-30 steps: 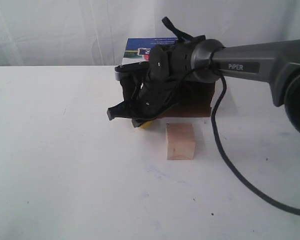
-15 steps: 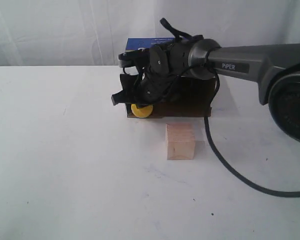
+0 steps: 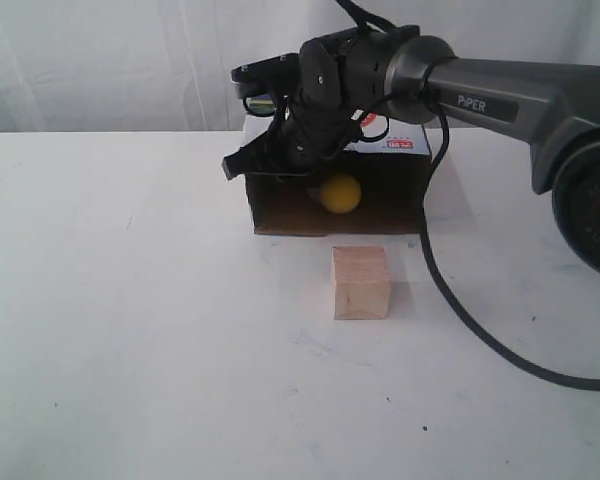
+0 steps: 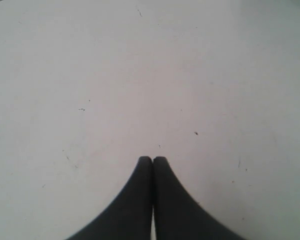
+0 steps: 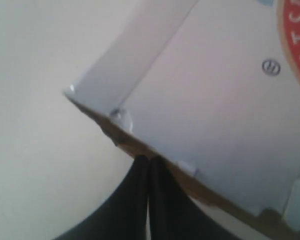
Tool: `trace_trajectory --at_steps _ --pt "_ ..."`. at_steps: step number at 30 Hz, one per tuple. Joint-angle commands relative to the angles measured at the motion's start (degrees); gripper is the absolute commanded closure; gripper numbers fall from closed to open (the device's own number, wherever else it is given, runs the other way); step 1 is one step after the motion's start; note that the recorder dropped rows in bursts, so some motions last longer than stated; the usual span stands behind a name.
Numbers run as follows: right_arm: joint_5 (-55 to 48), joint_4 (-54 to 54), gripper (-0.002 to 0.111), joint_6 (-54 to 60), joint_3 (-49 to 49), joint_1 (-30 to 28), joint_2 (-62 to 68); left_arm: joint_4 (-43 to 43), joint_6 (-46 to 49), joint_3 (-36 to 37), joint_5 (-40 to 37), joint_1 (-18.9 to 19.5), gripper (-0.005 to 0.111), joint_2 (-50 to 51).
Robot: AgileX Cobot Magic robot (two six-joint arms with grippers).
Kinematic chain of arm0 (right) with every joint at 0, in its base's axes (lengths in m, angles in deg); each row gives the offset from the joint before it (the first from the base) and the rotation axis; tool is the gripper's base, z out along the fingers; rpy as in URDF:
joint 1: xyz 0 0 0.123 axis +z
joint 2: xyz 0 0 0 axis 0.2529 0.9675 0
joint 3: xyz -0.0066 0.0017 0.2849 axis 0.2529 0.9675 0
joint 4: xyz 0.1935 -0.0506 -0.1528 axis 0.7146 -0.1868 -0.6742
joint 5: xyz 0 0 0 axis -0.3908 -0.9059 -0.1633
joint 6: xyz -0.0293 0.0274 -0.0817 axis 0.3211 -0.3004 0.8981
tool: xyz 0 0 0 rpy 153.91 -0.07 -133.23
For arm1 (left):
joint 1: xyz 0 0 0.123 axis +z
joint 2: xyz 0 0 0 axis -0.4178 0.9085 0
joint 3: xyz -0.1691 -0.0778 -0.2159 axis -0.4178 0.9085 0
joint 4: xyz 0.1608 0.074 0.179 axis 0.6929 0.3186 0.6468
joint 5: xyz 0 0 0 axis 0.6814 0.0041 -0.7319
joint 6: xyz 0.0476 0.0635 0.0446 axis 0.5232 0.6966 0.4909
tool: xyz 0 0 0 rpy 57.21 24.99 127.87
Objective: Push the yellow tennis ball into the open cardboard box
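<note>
The yellow tennis ball (image 3: 340, 193) lies inside the open cardboard box (image 3: 400, 205), against its dark brown interior, near the middle. My right gripper (image 3: 232, 166) hangs shut and empty at the box's upper left front edge, above and left of the ball. In the right wrist view its closed fingertips (image 5: 149, 160) sit at the cardboard rim of the box's white printed top (image 5: 205, 100), where part of a red logo shows. My left gripper (image 4: 152, 159) is shut over the bare white table and is out of the exterior view.
A pale wooden cube (image 3: 361, 283) stands on the white table (image 3: 130, 330) just in front of the box's opening. The right arm's black cable (image 3: 460, 310) loops over the table at the right. A white curtain hangs behind the box.
The ball has rolled from the box's front left lip to deeper inside. My right gripper has risen from table level to the box's top edge. The cube has not moved.
</note>
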Motion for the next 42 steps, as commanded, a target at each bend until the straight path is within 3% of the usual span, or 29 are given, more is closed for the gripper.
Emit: trace_trajectory --at_steps 1,20,25,29,32,34,38,42 --pt "-6.05 -2.44 0.108 0.63 -0.26 -0.02 -0.79 0.09 0.13 0.24 -0.58 -0.29 0.107 -0.29" --pt "-28.8 0.49 0.108 2.05 -0.26 2.39 -9.34 0.09 0.13 0.24 -0.58 -0.29 0.107 -0.29" --pt "-28.8 -7.18 0.108 0.7 5.98 1.78 -16.39 0.09 0.13 0.24 -0.58 -0.29 0.107 -0.29" --pt "-28.8 -22.4 0.108 -1.4 9.67 -0.12 -21.57 0.09 0.13 0.24 -0.58 -0.29 0.107 -0.29" --pt "-28.8 -40.45 0.108 -11.36 10.85 -4.04 -23.14 0.09 0.13 0.24 -0.58 -0.29 0.107 -0.29" --pt "-28.07 -46.11 0.108 -18.25 10.85 -8.71 -24.24 0.09 0.13 0.24 -0.58 -0.29 0.107 -0.29" --pt "-20.94 -35.94 0.108 -21.61 12.39 -19.92 -28.76 0.09 0.13 0.24 -0.58 -0.29 0.107 -0.29" --pt "-3.81 -16.8 0.108 -18.58 21.1 -30.81 -38.74 0.09 0.13 0.24 -0.58 -0.29 0.107 -0.29"
